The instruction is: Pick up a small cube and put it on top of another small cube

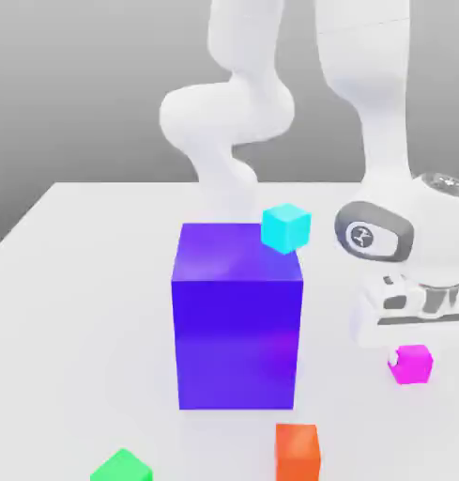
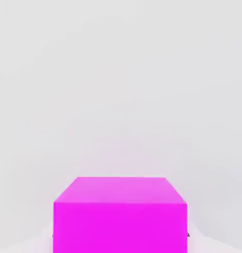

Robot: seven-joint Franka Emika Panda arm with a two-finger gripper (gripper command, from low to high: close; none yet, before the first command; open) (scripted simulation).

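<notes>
The small cube (image 1: 414,365) is bright magenta and rests on the white table at the exterior view's right. My gripper (image 1: 408,361) comes straight down onto it from above, and a white fingertip (image 1: 394,358) presses against its side; the other finger is hidden behind it. In the hand view the small cube (image 2: 120,217) sits very close, squarely between the jaws. Another small cube (image 1: 122,467), bright green, lies at the table's near edge on the exterior view's left, far from the gripper.
A big blue-purple block (image 1: 237,319) stands mid-table between the two small cubes. A cyan cube (image 1: 286,228) shows at its upper far corner. An orange cube (image 1: 298,452) lies near the front, just right of the block. The white arm (image 1: 233,122) rises behind.
</notes>
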